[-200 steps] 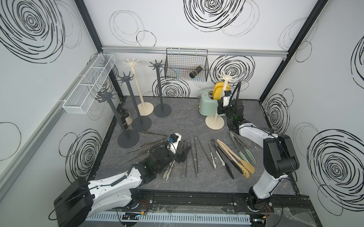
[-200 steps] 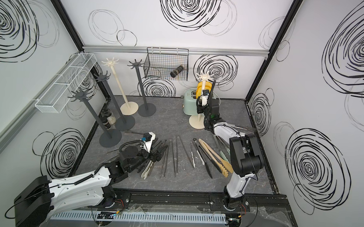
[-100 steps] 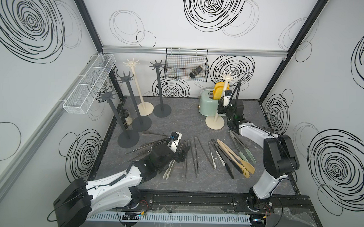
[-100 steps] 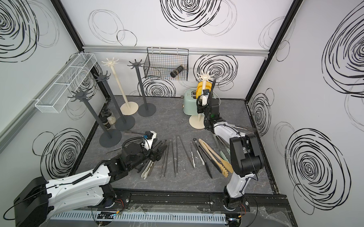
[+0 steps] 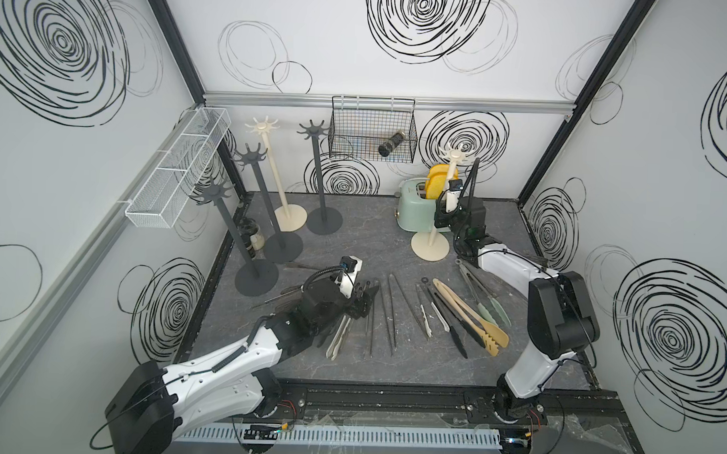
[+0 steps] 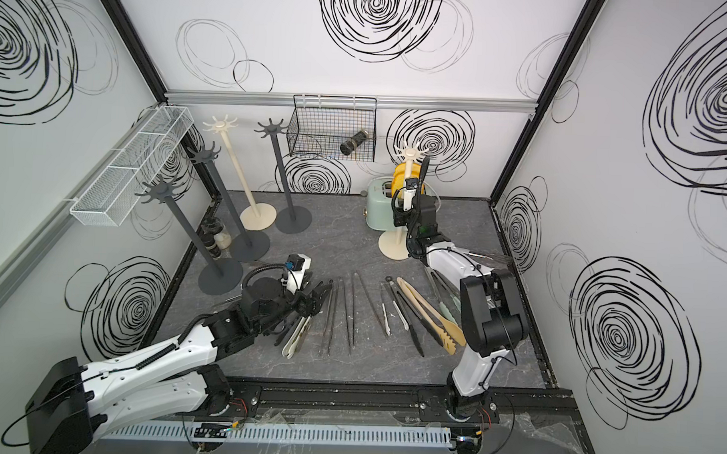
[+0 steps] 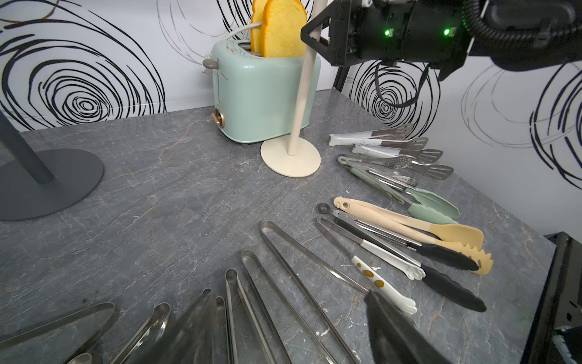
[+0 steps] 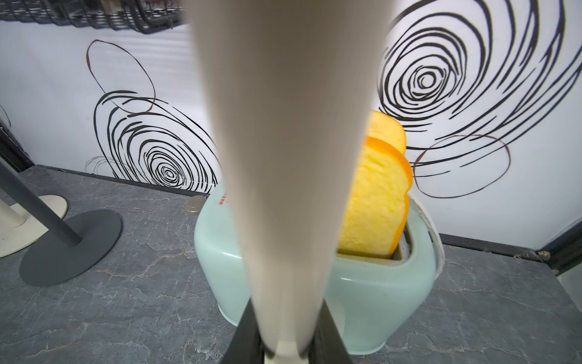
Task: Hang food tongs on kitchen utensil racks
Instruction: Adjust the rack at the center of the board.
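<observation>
Several food tongs (image 5: 392, 316) lie in a row on the dark table, slim steel ones in the middle, a beige wooden pair (image 5: 471, 315) to the right. My left gripper (image 5: 363, 296) hangs open low over the steel tongs (image 7: 283, 283), holding nothing. One of its fingers (image 7: 390, 331) is near the white-handled pair. My right gripper (image 5: 443, 212) is shut on the pole of a cream kitchen utensil rack (image 5: 434, 234), which stands by the toaster. The pole (image 8: 286, 157) fills the right wrist view between the dark jaws.
Three dark grey racks (image 5: 234, 236) and a second cream rack (image 5: 278, 183) stand at the back left. A mint toaster (image 5: 412, 209) with bread sits behind the held rack. A black wire basket (image 5: 371, 132) and a white mesh tray (image 5: 176, 175) hang on the walls.
My left gripper has tilted and risen a little over the steel tongs, still open. The right arm and the cream rack have not moved.
</observation>
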